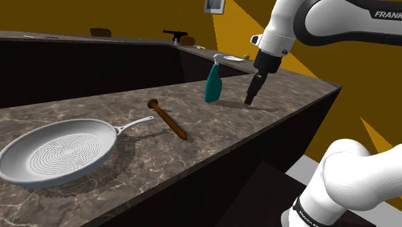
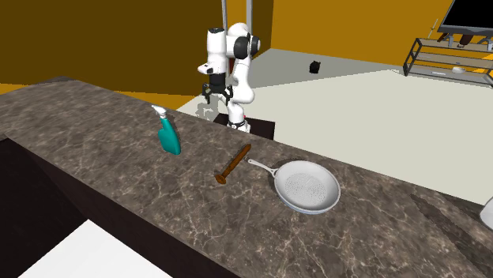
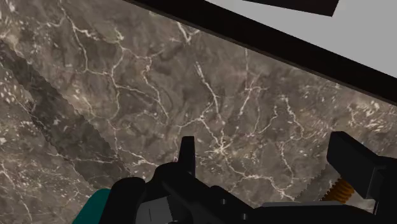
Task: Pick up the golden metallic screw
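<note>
Shoulder view: a brown screw [image 1: 169, 120] is seen lying flat on a dark marble table [image 1: 212, 138]. Its long axis is slanted, with the head at the upper left and the tip at the lower right, toward the near edge. The gripper [image 1: 249, 100] is held low over the table, well apart from the screw, toward this view's right. A teal bottle [image 1: 212, 84] stands roughly between the two, a little further back. A pan [image 1: 58, 151] is set on the screw's other side, away from the gripper.

Second exterior view: the gripper [image 2: 216, 101] is seen by the table's far edge, close to the stand, with two prongs spread apart and nothing between them. The screw [image 2: 233, 164] lies near this view's middle and nearer the camera. Its tip is pointed back toward the robot's edge and its head away from it. The bottle [image 2: 167, 134] is placed to the left, the pan [image 2: 308, 187] to the right.

Wrist view: the fingers [image 3: 186, 156] are shown wide apart, with nothing clasped or touched. Only table [image 3: 191, 83] and a bit of the screw's shank are seen between them. A teal corner of the bottle [image 3: 94, 207] is seen beside one finger.

A sideways reach past the bottle is judged necessary, with the fingers turned to close across the screw's shank.
</note>
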`<state>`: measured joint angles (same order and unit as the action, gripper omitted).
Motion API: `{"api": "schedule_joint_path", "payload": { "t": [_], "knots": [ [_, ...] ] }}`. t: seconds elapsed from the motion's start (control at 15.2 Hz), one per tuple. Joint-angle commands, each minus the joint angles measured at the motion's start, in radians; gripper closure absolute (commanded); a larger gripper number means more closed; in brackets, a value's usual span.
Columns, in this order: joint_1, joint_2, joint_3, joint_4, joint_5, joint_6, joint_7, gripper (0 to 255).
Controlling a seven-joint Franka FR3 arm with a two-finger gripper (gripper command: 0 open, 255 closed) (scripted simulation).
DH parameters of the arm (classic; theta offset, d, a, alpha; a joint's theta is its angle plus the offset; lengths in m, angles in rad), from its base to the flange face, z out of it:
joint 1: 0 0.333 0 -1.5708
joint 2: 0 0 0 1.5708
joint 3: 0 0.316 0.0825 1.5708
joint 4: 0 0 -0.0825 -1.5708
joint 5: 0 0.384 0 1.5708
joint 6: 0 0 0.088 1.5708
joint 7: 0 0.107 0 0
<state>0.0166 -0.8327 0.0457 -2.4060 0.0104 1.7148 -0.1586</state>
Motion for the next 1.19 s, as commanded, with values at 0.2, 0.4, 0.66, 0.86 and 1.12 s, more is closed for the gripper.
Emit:
{"api": "schedule_joint_path", "payload": {
  "t": [0.2, 0.4, 0.66, 0.86, 1.12],
  "knots": [
    [-0.001, 0.078, 0.056, 0.013, 0.034, 0.070, 0.090, 0],
    [-0.006, 0.166, 0.111, 0.040, 0.058, 0.138, 0.178, 0],
    [-0.017, 0.297, 0.180, 0.097, 0.073, 0.221, 0.296, 0],
    [-0.031, 0.404, 0.230, 0.156, 0.068, 0.274, 0.387, 0],
    [-0.049, 0.554, 0.291, 0.255, 0.038, 0.331, 0.514, 0]
  ]
}}
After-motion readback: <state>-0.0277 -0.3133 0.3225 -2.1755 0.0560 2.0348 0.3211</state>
